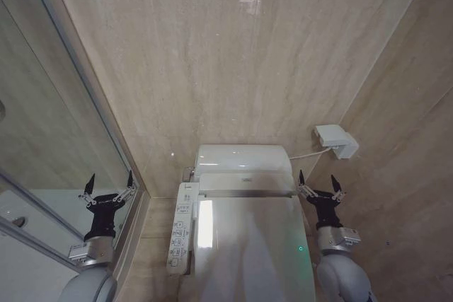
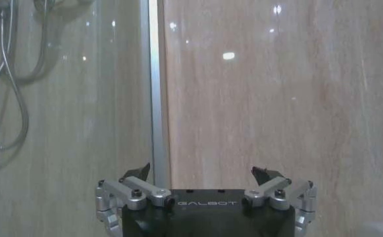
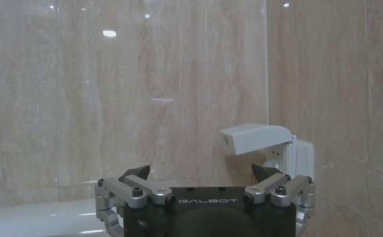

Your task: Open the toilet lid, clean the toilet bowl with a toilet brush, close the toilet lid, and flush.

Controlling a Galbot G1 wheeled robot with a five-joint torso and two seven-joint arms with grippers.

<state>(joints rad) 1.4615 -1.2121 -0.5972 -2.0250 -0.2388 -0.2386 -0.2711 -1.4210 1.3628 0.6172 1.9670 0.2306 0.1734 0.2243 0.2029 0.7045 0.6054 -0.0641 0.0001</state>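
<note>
Nearest the robot, the toilet lid (image 1: 248,245) lay shut over the toilet bowl (image 1: 185,282), with the white button panel (image 1: 181,228) running along the bowl's left side. The left claw (image 1: 109,187) hung beside the glass shower partition (image 1: 64,139) and the right claw (image 1: 320,186) hung just right of the toilet's rear — both upright, fingers spread wide, gripping nothing. Farther back stood the white tank housing (image 1: 242,159) against the beige tiled wall (image 1: 233,54), and a white wall socket box (image 1: 337,141) with its cable sat on the right-hand wall — beyond the right claw (image 3: 201,175) in the right wrist view
</note>
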